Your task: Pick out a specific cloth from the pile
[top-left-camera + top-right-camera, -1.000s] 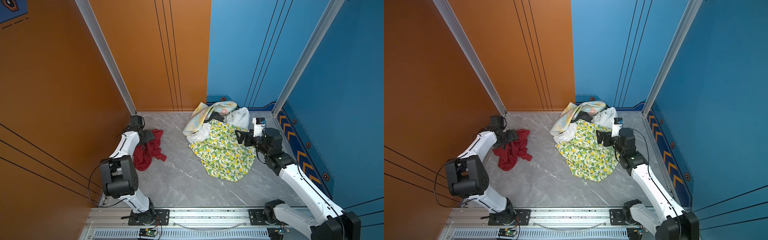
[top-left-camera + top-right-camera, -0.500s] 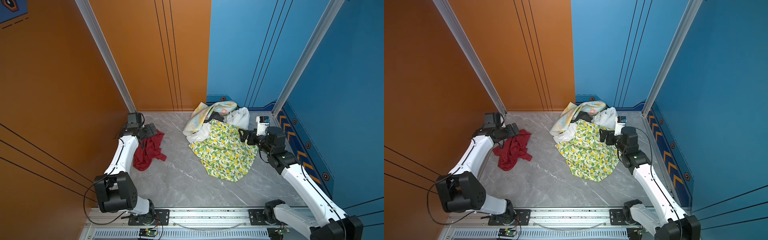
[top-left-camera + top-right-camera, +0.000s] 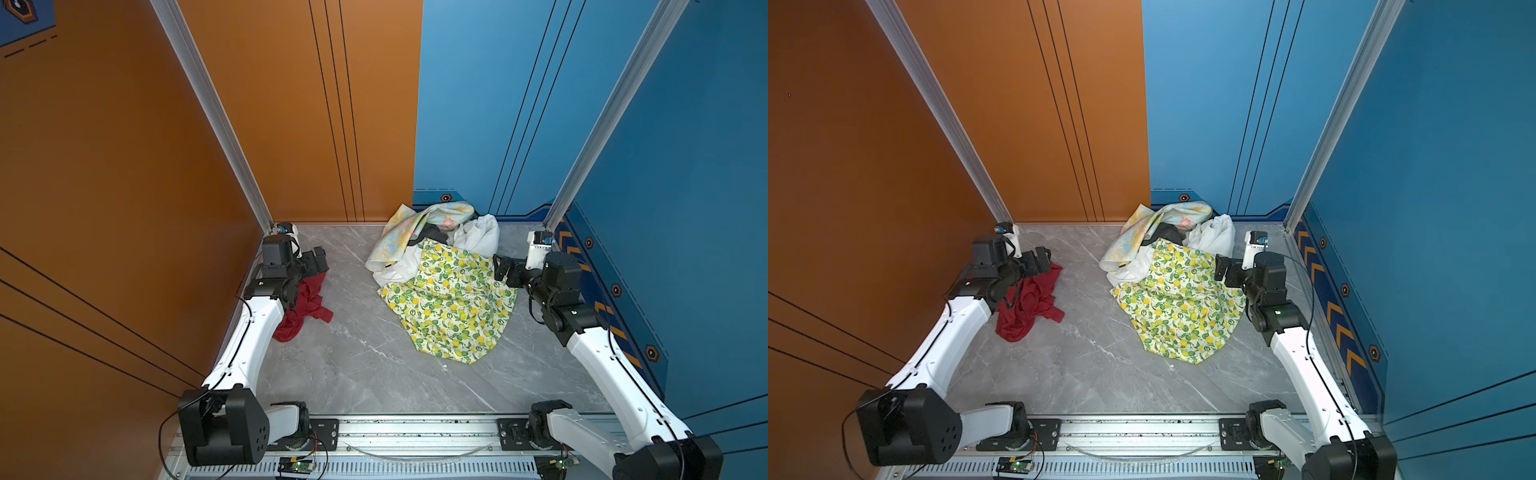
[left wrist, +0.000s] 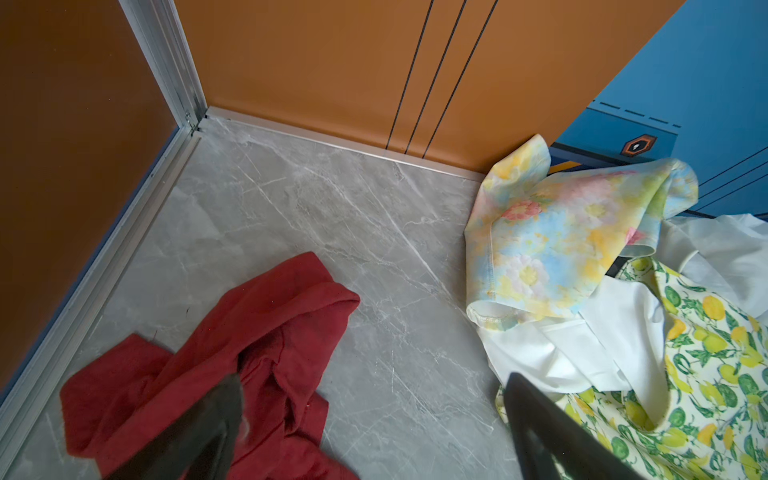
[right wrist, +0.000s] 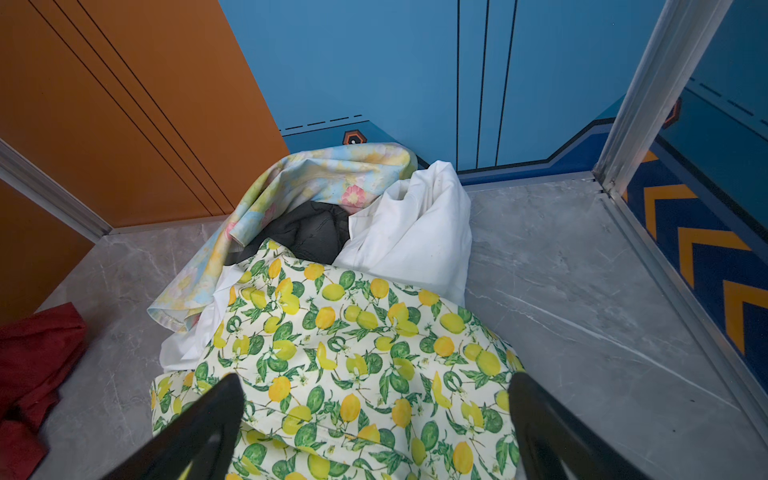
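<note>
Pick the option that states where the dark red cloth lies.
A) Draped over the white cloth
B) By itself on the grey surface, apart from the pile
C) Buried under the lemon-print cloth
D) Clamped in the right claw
B: the dark red cloth lies alone on the grey surface, with bare marble between it and the pile.

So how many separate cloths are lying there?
5: red cloth alone at left; in the pile, floral cloth, dark piece, white cloth, lemon-print cloth. More may be hidden.
</note>
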Robot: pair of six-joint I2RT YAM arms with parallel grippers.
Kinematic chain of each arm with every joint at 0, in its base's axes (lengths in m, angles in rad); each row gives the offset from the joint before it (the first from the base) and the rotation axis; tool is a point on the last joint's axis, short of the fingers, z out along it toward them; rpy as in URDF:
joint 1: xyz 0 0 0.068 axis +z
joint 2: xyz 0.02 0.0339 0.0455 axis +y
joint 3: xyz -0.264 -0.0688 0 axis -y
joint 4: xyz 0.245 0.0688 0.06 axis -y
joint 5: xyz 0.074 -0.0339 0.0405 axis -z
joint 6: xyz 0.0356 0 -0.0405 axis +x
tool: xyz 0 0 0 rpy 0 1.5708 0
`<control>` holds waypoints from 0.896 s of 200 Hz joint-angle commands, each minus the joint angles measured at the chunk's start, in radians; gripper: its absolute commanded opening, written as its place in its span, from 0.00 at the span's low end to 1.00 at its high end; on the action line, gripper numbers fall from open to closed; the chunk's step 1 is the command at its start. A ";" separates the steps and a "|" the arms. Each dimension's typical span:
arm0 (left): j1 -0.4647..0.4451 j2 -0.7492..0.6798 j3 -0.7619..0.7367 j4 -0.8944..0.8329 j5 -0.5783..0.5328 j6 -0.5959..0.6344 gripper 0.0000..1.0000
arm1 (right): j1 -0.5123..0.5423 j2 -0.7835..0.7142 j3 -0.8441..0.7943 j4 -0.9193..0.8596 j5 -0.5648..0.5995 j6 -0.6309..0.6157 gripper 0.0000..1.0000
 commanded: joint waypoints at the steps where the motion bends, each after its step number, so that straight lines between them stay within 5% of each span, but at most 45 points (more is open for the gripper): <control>1: -0.006 -0.050 -0.065 0.131 -0.023 0.032 0.98 | -0.020 -0.020 -0.014 0.030 0.048 -0.043 1.00; 65: -0.017 -0.149 -0.290 0.388 -0.070 0.087 0.98 | -0.050 -0.063 -0.135 0.154 0.121 -0.105 1.00; 101: -0.012 -0.121 -0.421 0.557 -0.175 0.083 0.98 | -0.074 -0.089 -0.279 0.321 0.204 -0.123 1.00; 179: -0.012 0.010 -0.598 0.830 -0.264 0.155 0.98 | -0.098 0.053 -0.477 0.664 0.195 -0.115 1.00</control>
